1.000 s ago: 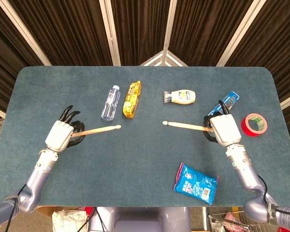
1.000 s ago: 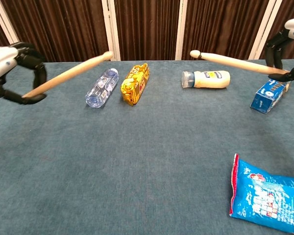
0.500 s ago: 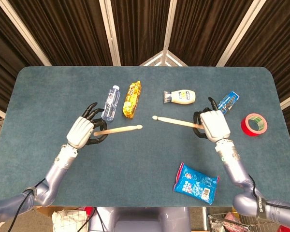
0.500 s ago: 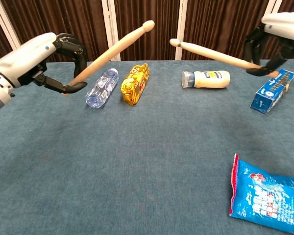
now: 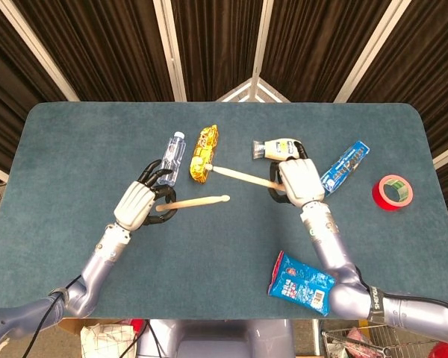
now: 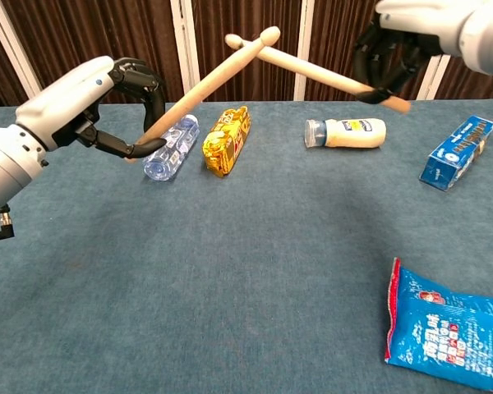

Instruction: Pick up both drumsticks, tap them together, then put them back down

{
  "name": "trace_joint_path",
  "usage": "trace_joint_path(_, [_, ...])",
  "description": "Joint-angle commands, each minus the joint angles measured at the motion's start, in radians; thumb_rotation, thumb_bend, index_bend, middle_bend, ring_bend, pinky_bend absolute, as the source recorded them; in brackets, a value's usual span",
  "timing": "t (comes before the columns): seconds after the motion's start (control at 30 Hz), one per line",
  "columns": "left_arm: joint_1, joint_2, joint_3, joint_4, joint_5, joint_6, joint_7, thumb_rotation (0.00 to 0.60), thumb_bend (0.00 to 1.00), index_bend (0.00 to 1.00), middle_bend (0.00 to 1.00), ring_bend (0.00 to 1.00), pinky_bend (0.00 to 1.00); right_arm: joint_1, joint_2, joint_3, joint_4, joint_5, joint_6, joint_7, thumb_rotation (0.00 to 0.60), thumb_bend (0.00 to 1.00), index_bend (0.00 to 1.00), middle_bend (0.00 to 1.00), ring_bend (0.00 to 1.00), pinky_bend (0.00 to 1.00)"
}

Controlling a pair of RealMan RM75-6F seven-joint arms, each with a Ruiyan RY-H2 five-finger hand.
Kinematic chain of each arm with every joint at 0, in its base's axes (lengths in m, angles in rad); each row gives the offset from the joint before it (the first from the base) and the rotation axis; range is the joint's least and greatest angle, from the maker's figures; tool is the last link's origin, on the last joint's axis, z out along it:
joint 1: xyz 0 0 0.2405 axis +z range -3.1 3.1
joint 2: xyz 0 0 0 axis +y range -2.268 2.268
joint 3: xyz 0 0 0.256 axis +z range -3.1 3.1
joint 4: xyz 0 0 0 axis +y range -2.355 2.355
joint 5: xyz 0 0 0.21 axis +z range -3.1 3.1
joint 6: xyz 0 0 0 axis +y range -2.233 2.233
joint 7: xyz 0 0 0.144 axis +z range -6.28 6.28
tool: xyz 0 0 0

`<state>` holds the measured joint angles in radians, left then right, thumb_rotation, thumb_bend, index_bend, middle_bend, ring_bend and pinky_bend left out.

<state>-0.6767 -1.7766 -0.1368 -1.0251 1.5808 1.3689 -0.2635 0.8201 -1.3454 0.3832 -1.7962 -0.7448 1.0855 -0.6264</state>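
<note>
Both wooden drumsticks are lifted above the blue table. My left hand (image 5: 138,203) (image 6: 99,98) grips the left drumstick (image 5: 198,201) (image 6: 205,80) near its butt, tip pointing right. The right drumstick (image 5: 243,177) (image 6: 320,72) is held by my right hand (image 5: 299,179) (image 6: 411,37), its tip aimed left. In the chest view the two sticks cross close to their tips, above the yellow packet; whether they touch cannot be told. In the head view the tips stand a little apart.
On the table (image 5: 75,149) lie a clear water bottle (image 5: 171,158) (image 6: 171,146), a yellow snack packet (image 5: 203,153) (image 6: 227,139), a white squeeze bottle (image 5: 272,148) (image 6: 347,132), a blue box (image 5: 344,168) (image 6: 456,153), a red tape roll (image 5: 393,192) and a blue snack bag (image 5: 302,282) (image 6: 448,328).
Both hands have swung inward toward the table's middle, bringing the stick tips from far apart to crossing in the chest view. The two hands moved about equally far.
</note>
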Motion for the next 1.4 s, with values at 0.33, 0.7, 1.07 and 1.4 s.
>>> trace_joint_path(0.33, [-0.004, -0.02, -0.013, 0.021, 0.002, 0.025, -0.032, 0.6, 0.46, 0.65, 0.65, 0.19, 0.07, 0.039, 0.03, 0.068, -0.144, 0.167, 0.0, 0.077, 0.6, 0.46, 0.66, 0.6, 0.42, 0.0])
trace_joint_path(0.7, [-0.025, -0.042, -0.045, 0.002, -0.017, 0.02, 0.015, 0.6, 0.46, 0.65, 0.65, 0.19, 0.07, 0.045, 0.068, 0.041, -0.192, 0.164, 0.016, 0.112, 0.6, 0.46, 0.66, 0.6, 0.42, 0.0])
trace_joint_path(1.07, [-0.061, -0.058, -0.065, -0.047, -0.02, 0.0, 0.088, 0.6, 0.45, 0.65, 0.65, 0.19, 0.07, 0.054, 0.093, 0.016, -0.214, 0.139, 0.029, 0.144, 0.6, 0.46, 0.66, 0.61, 0.42, 0.0])
trace_joint_path(1.4, [-0.079, -0.076, -0.088, -0.058, -0.025, 0.01, 0.1, 0.6, 0.45, 0.65, 0.65, 0.19, 0.07, 0.062, 0.127, 0.011, -0.238, 0.14, 0.037, 0.167, 0.6, 0.47, 0.67, 0.61, 0.42, 0.0])
